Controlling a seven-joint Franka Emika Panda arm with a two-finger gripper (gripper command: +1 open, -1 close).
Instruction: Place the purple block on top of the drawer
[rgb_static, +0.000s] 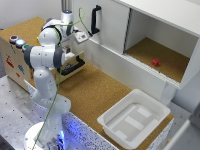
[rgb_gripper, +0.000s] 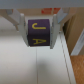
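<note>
One purple block (rgb_gripper: 38, 32) fills the middle of my wrist view, yellow letters on its face, and I see the hand (rgb_gripper: 39, 27) closed onto it, a pale finger (rgb_gripper: 19, 22) pressed against one side and the other finger tight on the opposite side. Below the block in that view lies a light, flat surface with a pale rim line, though I cannot tell from the blur whether the block touches it or hangs just above. In the exterior view the block itself is hidden behind the arm (rgb_static: 46, 55), whose wrist reaches out over the area near the big white cabinet (rgb_static: 150, 35) with its black handle (rgb_static: 95, 19). Just beside the arm, toward the exterior view's left, sits the light plywood box (rgb_static: 12, 62), and its drawer (rgb_static: 72, 66) is pulled out with the long black bar handle showing under the elbow. On top of the box I can make out a few round coloured buttons (rgb_static: 16, 40). Inside the open cabinet compartment a small red block (rgb_static: 155, 62) rests on the cork shelf floor. Nearer the front of the cork tabletop (rgb_static: 92, 92) stands a white plastic tray (rgb_static: 107, 121), well apart from the arm.
</note>
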